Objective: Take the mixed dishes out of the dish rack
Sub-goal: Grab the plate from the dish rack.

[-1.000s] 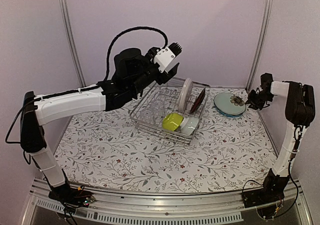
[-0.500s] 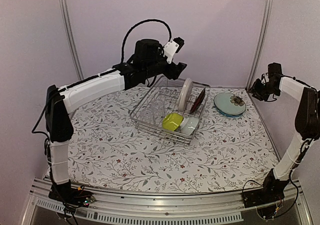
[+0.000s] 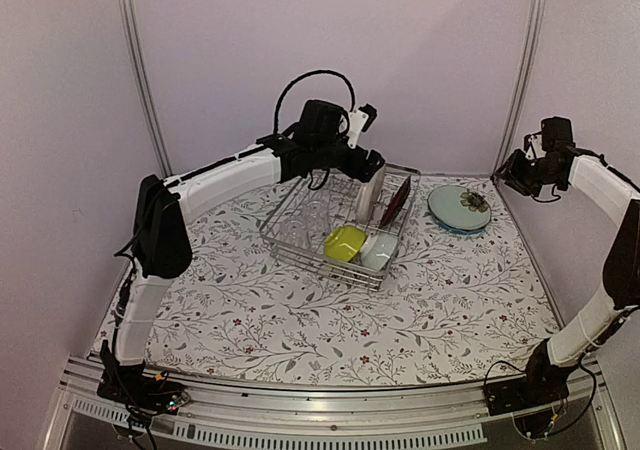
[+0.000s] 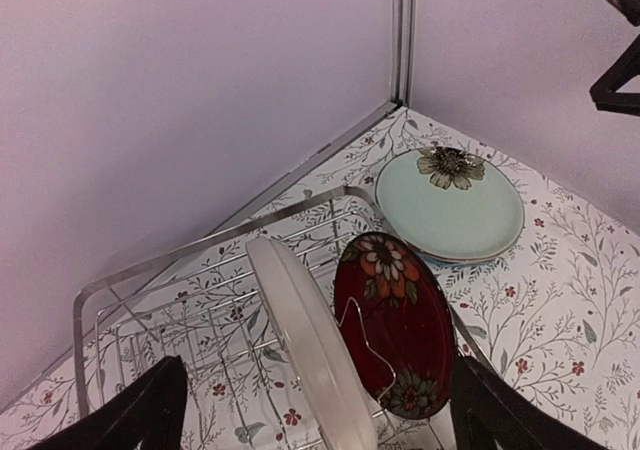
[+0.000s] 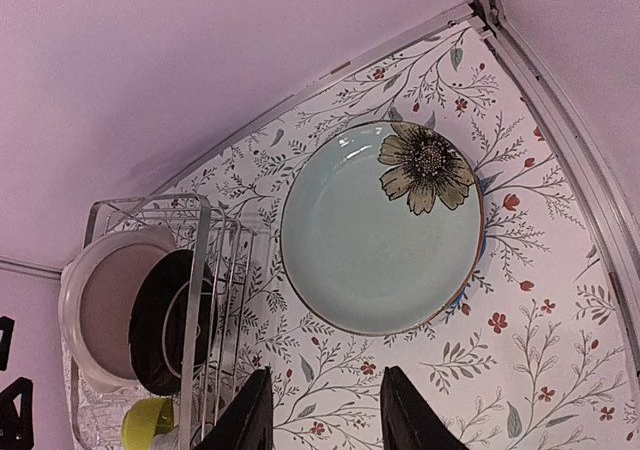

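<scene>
Dish rack holds plates (left tool gaping above).

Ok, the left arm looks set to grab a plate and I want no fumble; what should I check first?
1. Left gripper open: ok, jaws wide.
2. Left gripper over the white plate: ok, plate centred under it in the wrist view.
3. White plate upright in the dish rack: ok.
4. White plate clear of the dark red plate: cannot tell, they stand close.
5. Right gripper out of the way: ok, open and empty above the pale green plate.
</scene>
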Controlling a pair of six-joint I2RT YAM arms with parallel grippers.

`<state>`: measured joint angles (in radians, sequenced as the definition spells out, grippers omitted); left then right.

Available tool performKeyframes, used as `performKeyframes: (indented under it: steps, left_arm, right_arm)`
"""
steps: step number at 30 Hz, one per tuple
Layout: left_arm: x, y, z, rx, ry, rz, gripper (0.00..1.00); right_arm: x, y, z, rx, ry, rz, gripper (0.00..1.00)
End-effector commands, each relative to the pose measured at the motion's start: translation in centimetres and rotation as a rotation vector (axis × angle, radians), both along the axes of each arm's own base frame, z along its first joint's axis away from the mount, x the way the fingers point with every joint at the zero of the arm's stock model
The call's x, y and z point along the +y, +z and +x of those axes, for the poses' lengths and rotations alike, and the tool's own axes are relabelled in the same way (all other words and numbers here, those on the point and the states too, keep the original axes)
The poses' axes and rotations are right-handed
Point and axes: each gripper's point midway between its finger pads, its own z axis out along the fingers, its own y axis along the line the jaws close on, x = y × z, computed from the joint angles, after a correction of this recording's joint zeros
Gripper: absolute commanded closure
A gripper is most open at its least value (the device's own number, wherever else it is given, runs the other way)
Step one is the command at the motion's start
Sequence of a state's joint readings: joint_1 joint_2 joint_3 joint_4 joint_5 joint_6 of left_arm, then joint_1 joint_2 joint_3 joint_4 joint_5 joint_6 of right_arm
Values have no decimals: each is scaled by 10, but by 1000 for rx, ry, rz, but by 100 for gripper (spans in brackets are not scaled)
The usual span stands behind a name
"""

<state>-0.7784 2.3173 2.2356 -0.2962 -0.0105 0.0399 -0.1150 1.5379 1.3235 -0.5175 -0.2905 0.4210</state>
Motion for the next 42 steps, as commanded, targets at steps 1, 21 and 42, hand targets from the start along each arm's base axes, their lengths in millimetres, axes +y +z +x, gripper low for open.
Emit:
performKeyframes:
  steps: [1,21,42]
  left_arm:
    - [4,-25,12,62,45,29,8]
    - [0,-93,33,225,165,-1,16]
    - [15,-107,48,320,233,-74,56]
  right_arm:
    - [5,0,-14,10,20,-24,63]
    - [6,-8,-16,23,19,-25,63]
    - [5,-9,-14,19,14,-22,63]
